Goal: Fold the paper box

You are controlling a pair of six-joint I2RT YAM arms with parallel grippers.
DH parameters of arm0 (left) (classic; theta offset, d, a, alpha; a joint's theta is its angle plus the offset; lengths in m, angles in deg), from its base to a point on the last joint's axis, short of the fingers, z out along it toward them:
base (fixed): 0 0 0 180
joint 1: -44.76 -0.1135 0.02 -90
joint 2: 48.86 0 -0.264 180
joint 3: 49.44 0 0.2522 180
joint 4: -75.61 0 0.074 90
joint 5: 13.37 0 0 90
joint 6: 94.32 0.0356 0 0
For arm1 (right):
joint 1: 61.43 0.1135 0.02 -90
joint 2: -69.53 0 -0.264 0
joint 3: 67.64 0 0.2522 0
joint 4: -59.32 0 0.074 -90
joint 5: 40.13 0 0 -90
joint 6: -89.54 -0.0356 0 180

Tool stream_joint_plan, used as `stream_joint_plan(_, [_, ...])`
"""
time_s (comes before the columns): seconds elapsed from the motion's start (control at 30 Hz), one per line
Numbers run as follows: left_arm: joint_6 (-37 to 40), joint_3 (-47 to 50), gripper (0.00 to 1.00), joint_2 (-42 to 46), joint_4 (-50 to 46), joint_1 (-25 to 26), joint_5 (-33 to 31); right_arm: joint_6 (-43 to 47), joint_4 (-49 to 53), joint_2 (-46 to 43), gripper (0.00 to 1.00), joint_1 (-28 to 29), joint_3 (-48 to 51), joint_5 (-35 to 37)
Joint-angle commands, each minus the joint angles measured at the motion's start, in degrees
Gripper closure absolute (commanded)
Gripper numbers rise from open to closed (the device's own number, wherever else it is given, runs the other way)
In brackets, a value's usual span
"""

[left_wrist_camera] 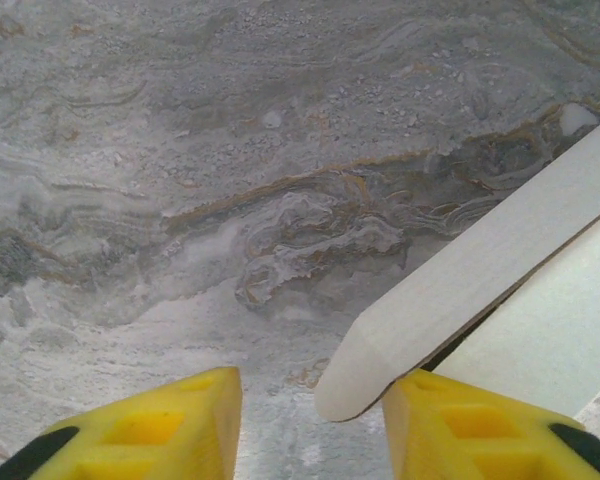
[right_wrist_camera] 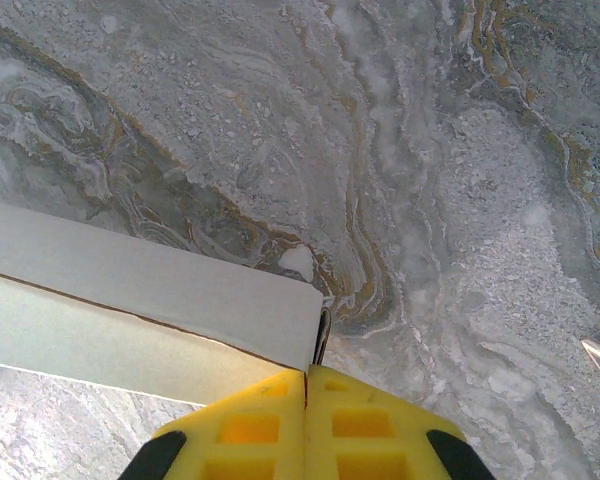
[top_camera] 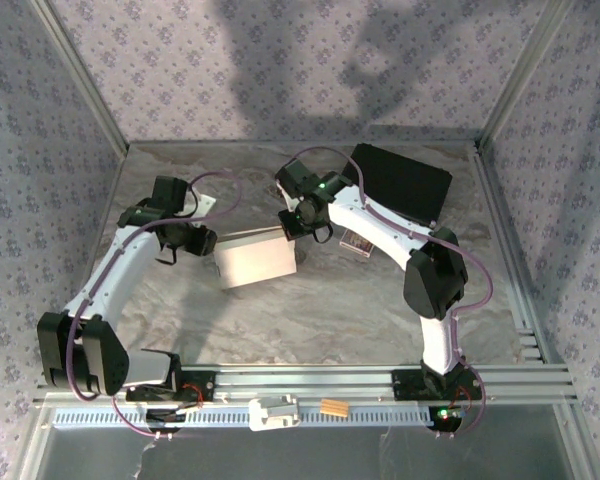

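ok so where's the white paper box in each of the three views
Top external: paper box mid-table, between left gripper and right gripper.
Left wrist: lower right, its flap slanting down to the yellow fingers.
Right wrist: left side, its corner meeting the closed yellow fingers.
Shared landmark: the grey marbled table.

Paper box: left gripper at its left edge, right gripper at its right rear corner; packet to its right, case behind-right.

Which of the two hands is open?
The left hand: its fingers stand apart, a box flap between them; the right hand's are pressed together.
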Motion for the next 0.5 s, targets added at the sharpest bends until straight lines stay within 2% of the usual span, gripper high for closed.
stream_joint_plan(0.0, [-2.44, -2.47, 0.5, 2.27, 1.41, 0.44, -0.87, 0.61, 2.06, 1.18, 1.0, 0.5, 0.29, -0.16])
stream_joint_plan(0.03, [-6.11, -3.7, 0.47, 3.1, 1.14, 0.59, -0.94, 0.6, 1.95, 1.09, 1.0, 0.68, 0.38, 0.11])
stream_joint_plan(0.07, [-12.01, -5.6, 0.28, 3.9, 0.14, 0.62, -1.98, 0.53, 1.68, 0.92, 1.0, 0.89, 0.6, 0.51])
stream_joint_plan(0.1, [-20.87, -7.04, 0.13, 4.46, -1.34, 0.62, -3.32, 0.52, 1.48, 0.75, 1.0, 1.02, 0.83, 0.88])
stream_joint_plan(0.2, [-44.4, -11.79, 0.14, 6.59, -6.46, 2.56, -1.96, 0.3, -0.38, -0.15, 1.0, 1.92, 2.45, 2.24])
stream_joint_plan(0.23, [-55.42, -11.88, 0.17, 7.45, -7.71, 4.04, -2.26, 0.25, -1.78, -0.88, 1.0, 2.39, 3.6, 3.02])
stream_joint_plan(0.3, [-72.46, -9.93, 0.43, 9.85, -8.02, 6.57, -1.33, 0.26, -4.84, -2.55, 1.0, 3.41, 6.16, 4.33])
stream_joint_plan(0.33, [-82.0, -8.6, 0.52, 11.33, -8.11, 8.47, -2.4, 0.1, -6.04, -3.21, 1.0, 4.08, 7.33, 5.23])
stream_joint_plan(0.37, [-88.4, -6.55, 0.48, 12.42, -6.71, 10.06, -2.38, -0.09, -6.94, -3.83, 1.0, 4.71, 8.35, 6.19])
stream_joint_plan(0.4, [-93.98, -5.03, 0.4, 12.91, -6.49, 11.18, -2.35, -0.31, -7.67, -4.36, 1.0, 5.16, 9.31, 6.87])
stream_joint_plan(0.47, [-107.4, -2.17, 0.36, 13.99, -9.08, 13.6, -2.63, -1.01, -9.18, -5.62, 1.0, 6.09, 11.53, 8.17])
